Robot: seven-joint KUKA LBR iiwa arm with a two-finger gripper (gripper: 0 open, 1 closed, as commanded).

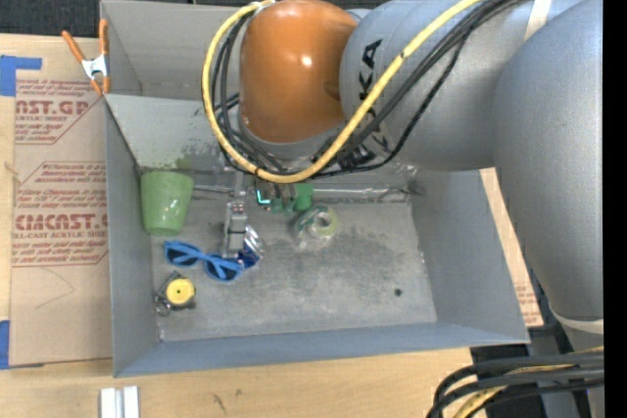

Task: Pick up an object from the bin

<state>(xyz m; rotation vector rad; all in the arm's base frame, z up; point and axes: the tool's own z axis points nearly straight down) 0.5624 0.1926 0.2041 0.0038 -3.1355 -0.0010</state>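
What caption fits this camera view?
Gripper low over blue sunglasses in the grey bin, green cup nearby.

A pale green cup (165,201) sits to the view's left of the gripper (240,240), apart from it. A small yellow round thing (178,292) lies below and left of the gripper. Near its right lies a pale ring (318,225), perhaps a tape roll, with a dark green piece (301,201) just beside it.

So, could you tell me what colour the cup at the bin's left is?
The cup is pale green, clearest in the camera view.
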